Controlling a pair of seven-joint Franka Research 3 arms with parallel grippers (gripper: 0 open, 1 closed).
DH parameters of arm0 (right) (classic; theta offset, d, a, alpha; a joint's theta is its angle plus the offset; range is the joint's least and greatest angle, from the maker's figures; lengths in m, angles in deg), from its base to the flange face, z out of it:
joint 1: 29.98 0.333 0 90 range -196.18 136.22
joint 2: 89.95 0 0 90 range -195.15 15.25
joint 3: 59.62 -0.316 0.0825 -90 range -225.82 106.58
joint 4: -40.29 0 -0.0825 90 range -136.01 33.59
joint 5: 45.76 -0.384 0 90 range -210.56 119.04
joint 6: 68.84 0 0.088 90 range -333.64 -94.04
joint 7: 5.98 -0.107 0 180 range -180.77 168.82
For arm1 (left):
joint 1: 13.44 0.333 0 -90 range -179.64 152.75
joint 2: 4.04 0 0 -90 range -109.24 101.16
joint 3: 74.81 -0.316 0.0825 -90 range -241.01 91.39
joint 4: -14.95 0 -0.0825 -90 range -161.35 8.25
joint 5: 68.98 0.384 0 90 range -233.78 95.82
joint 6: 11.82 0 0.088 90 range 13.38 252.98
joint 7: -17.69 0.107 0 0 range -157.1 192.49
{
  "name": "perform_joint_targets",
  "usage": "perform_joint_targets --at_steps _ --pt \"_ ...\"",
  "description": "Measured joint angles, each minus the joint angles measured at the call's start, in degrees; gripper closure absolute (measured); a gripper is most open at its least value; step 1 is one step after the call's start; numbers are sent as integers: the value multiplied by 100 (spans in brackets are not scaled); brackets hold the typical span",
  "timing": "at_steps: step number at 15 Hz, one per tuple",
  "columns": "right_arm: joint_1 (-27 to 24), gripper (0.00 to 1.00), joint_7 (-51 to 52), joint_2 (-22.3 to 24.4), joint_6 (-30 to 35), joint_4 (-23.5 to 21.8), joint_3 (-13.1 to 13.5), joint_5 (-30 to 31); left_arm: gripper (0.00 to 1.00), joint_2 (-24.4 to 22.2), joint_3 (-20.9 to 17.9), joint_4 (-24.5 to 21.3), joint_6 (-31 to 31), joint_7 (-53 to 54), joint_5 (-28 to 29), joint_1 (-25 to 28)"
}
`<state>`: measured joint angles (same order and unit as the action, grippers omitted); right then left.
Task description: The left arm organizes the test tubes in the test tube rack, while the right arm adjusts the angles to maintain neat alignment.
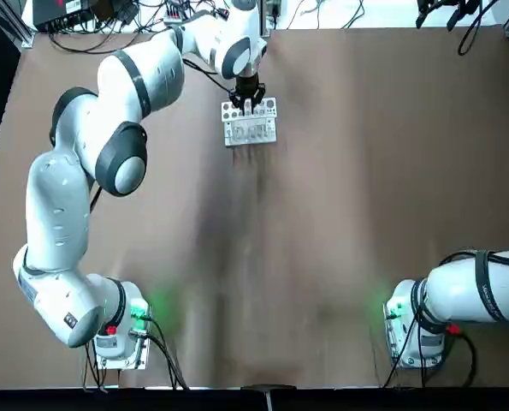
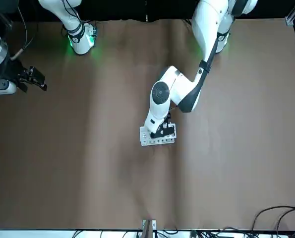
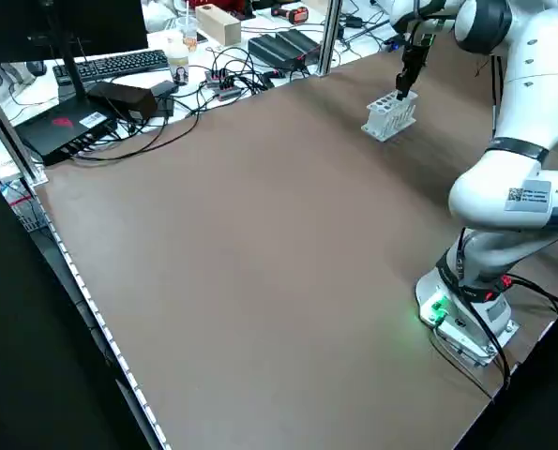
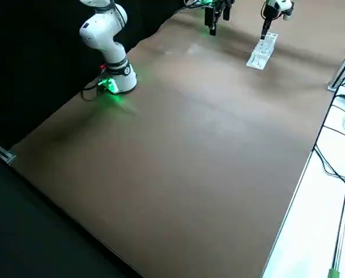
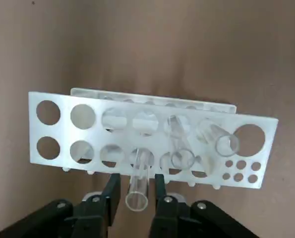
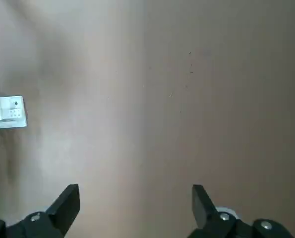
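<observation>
Your left end effector (image 5: 138, 177) gapes — a tube (image 5: 139, 184) between its fingers.
Its long axis leans from the rack (image 5: 152, 139) towards your wrist, seemingly untouched.

1 kbd (image 3: 119, 66), 1 monitor (image 3: 96, 33), cables (image 3: 180, 122), brown tabletop (image 3: 250, 244)

no readable text, labels, brands, numbers or signs

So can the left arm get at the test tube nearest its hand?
Looks like yes. The left hand is at the rack, fingers open on either side of that test tube, and I see nothing blocking them from closing.
</observation>
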<state>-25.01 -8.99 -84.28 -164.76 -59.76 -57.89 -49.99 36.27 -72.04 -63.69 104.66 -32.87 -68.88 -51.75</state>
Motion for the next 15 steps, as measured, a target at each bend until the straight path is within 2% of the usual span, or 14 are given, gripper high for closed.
perform_joint_targets --at_steps 15 --pt "3 0 0 0 0 -1 0 0 76 4 0 0 15 1 0 -18"
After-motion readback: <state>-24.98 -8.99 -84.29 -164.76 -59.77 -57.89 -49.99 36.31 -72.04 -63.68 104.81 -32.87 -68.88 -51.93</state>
